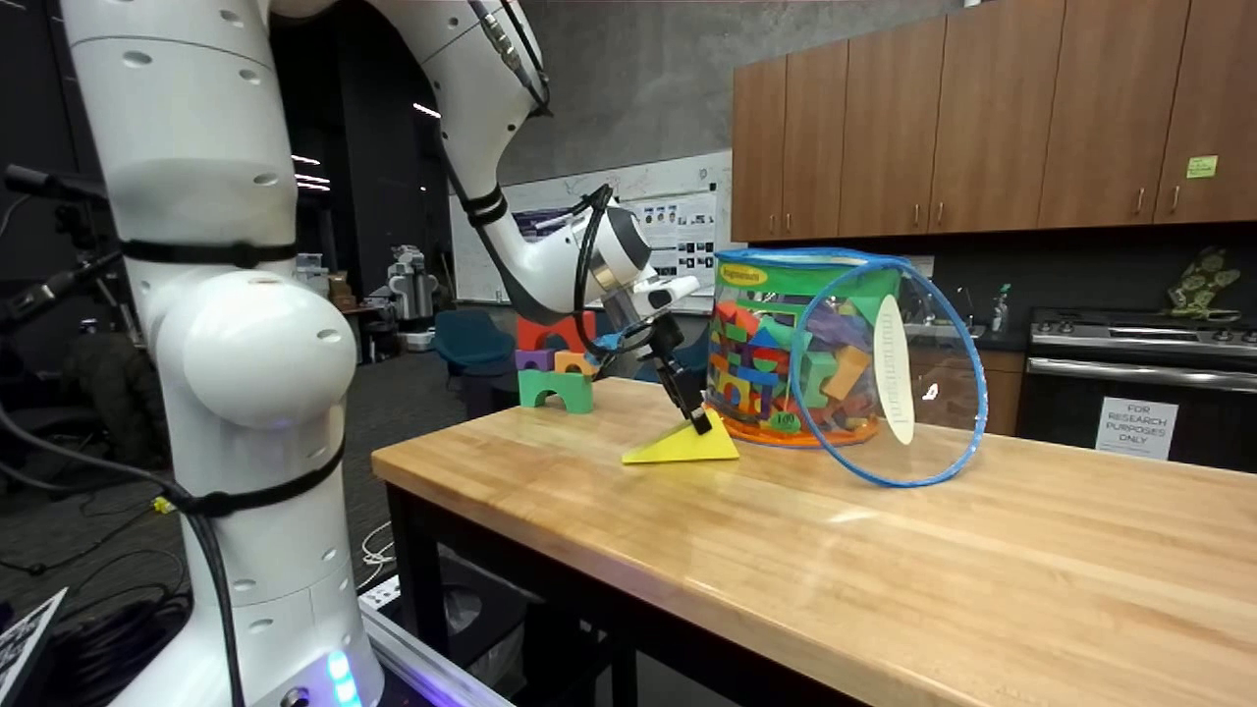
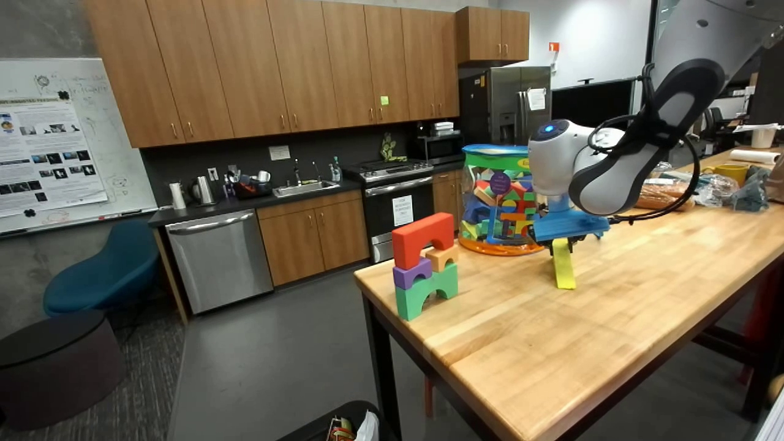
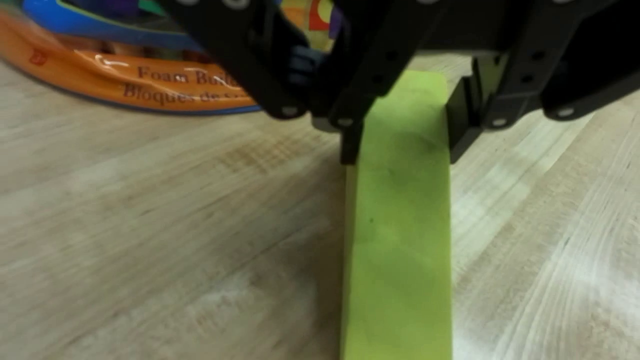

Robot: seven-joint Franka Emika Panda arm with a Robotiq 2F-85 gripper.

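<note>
A yellow wedge-shaped foam block [image 1: 678,448] stands on the wooden table, its long slope running down away from the gripper. My gripper [image 3: 401,159] reaches down over the block's taller end, and in the wrist view a dark pad presses against each side of the yellow block [image 3: 402,260]. No gap shows between the fingertips and the block. In an exterior view the same yellow block [image 2: 563,266] appears edge-on beneath the blue-covered wrist, which hides most of the fingers.
Close behind the block stands a clear bin of foam blocks [image 1: 751,339], its blue-rimmed lid [image 1: 982,393] hanging open beside it. Near the table's corner is a small tower with a green arch [image 2: 407,300] below, purple and orange pieces between, and a red arch [image 2: 407,245] on top.
</note>
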